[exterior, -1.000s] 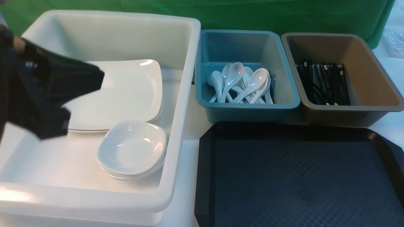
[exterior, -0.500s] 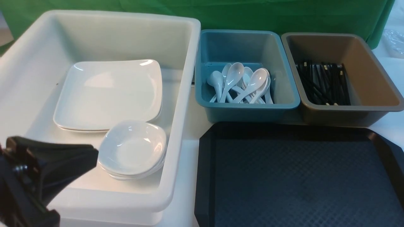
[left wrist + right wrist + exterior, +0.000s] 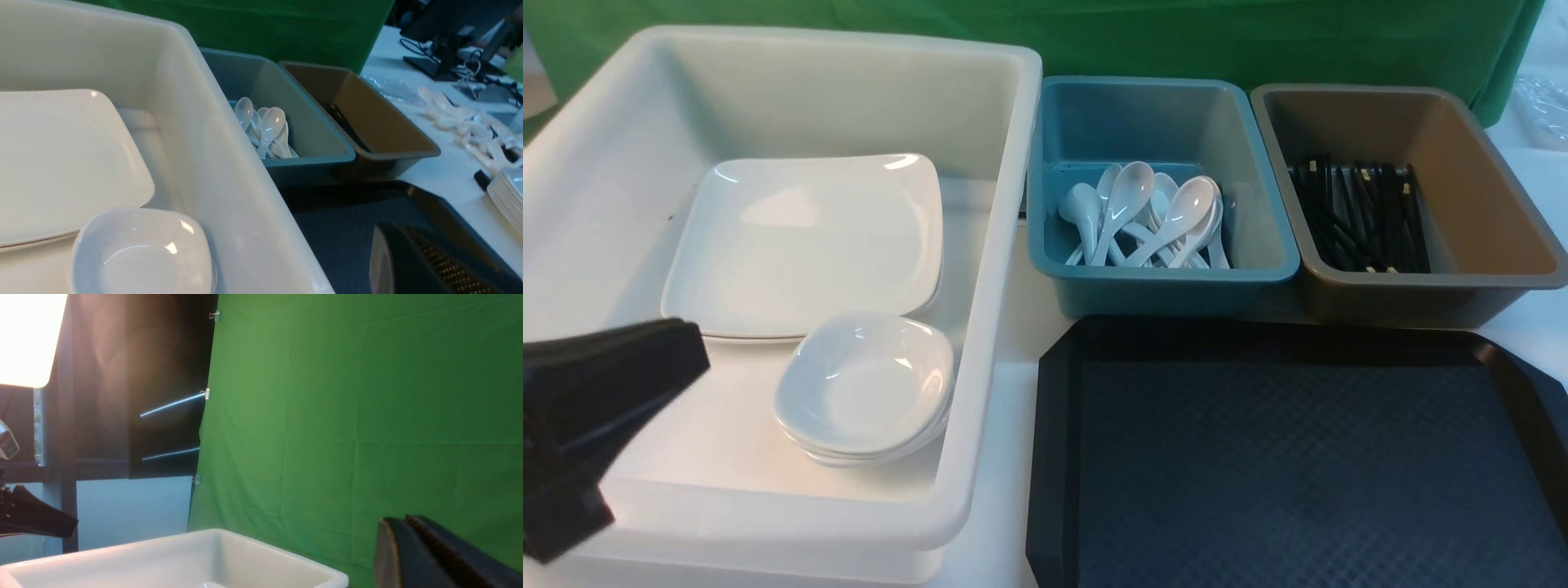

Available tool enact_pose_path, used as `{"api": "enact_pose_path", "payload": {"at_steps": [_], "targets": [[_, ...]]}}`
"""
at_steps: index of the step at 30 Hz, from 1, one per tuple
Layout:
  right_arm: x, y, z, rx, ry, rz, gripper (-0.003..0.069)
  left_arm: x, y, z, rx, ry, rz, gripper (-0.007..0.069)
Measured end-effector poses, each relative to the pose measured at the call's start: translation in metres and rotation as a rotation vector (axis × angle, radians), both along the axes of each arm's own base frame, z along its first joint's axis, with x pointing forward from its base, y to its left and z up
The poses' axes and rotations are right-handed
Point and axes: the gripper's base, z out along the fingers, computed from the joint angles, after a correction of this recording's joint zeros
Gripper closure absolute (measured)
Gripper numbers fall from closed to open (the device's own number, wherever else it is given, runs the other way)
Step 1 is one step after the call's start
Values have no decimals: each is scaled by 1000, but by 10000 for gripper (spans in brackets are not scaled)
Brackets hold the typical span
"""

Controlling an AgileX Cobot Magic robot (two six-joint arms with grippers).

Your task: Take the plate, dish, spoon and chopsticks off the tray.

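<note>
The black tray (image 3: pixel 1298 457) lies bare at the front right; it also shows in the left wrist view (image 3: pixel 339 228). The large white plate (image 3: pixel 800 245) lies on another inside the white tub (image 3: pixel 1005 204). A stack of small white dishes (image 3: pixel 866 384) sits in front of the plates. White spoons (image 3: pixel 1143 212) lie in the blue tub (image 3: pixel 1160 286). Black chopsticks (image 3: pixel 1356 212) lie in the brown tub (image 3: pixel 1486 204). My left gripper (image 3: pixel 694 355) is shut and empty, over the white tub's front left corner. My right gripper (image 3: pixel 402 522) is shut and empty, raised towards the green backdrop.
The three tubs stand side by side, the white one left of the tray and the other two behind it, before a green backdrop. In the left wrist view, loose spoons (image 3: pixel 461 122) and a stack of white plates (image 3: pixel 506 196) lie on the table to the right of the tray.
My left gripper has come down from over the plates to the tub's front left corner, then drawn back to the left. My right gripper has come down and turned. Nothing else has moved.
</note>
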Motion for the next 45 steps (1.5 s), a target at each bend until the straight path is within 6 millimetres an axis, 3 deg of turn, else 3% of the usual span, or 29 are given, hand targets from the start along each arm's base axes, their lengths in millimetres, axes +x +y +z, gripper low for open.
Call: {"api": "enact_pose_path", "payload": {"at_steps": [6,20,26,30,36,39,45], "targets": [[0,0,0,0,0,0,601,1,0,-1,-8,4,8,622],[0,0,0,0,0,0,570,4,8,-3,185,-73,54,622],[0,0,0,0,0,0,568,-3,22,-4,210,-206,191,622],[0,0,0,0,0,0,568,-14,32,-19,220,-287,286,622],[0,0,0,0,0,0,563,-33,47,-86,276,-345,473,622],[0,0,0,0,0,0,557,-32,48,-114,298,-310,491,622],[0,0,0,0,0,0,541,-31,48,-136,324,-215,474,622]]}}
